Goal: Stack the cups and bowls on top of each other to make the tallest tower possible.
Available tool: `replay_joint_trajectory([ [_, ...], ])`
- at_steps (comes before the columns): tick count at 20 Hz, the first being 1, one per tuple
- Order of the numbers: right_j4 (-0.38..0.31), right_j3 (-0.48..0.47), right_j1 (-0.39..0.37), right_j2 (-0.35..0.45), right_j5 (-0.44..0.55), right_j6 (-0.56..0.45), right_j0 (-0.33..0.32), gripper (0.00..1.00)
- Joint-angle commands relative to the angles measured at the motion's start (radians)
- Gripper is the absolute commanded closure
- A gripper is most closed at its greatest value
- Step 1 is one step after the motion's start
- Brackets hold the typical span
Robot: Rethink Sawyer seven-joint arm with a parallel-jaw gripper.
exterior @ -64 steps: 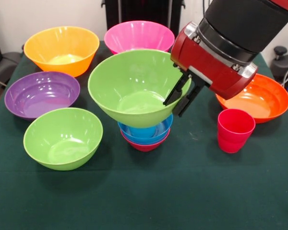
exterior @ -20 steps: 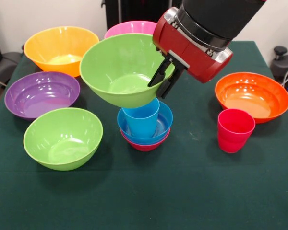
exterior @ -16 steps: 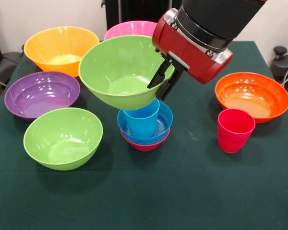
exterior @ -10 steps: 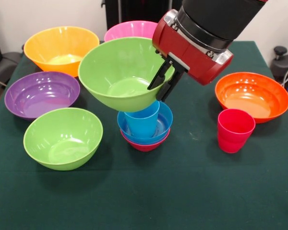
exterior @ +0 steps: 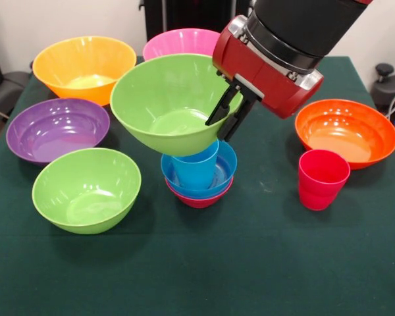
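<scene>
My gripper (exterior: 225, 122) is shut on the right rim of a lime green bowl (exterior: 168, 105), one finger inside and one outside. The bowl hangs tilted just above a light blue cup (exterior: 196, 171). That cup stands upright in a small blue bowl (exterior: 225, 172), which is nested in a small red bowl (exterior: 199, 201); these make the tower at the table's middle. A red-pink cup (exterior: 322, 178) stands upright to the right, apart from everything.
A second lime green bowl (exterior: 85, 189) sits front left, with a purple bowl (exterior: 56, 129) behind it. A yellow-orange bowl (exterior: 83, 68) and a pink bowl (exterior: 184, 43) stand at the back. An orange bowl (exterior: 344, 132) sits at the right.
The held green bowl was carried left, baring the blue cup. In the last half second it shifted slightly right and down toward the cup.
</scene>
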Motion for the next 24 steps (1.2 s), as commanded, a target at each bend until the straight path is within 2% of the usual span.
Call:
replay_joint_trajectory([
  [1, -0.065, 0.065, 0.010, 0.089, -0.014, -0.074, 0.024, 1.00],
  [6, -0.059, 0.042, 0.027, 0.089, -0.011, -0.058, 0.024, 1.00],
  [24, -0.057, 0.055, 0.036, 0.095, -0.049, -0.050, 0.025, 1.00],
])
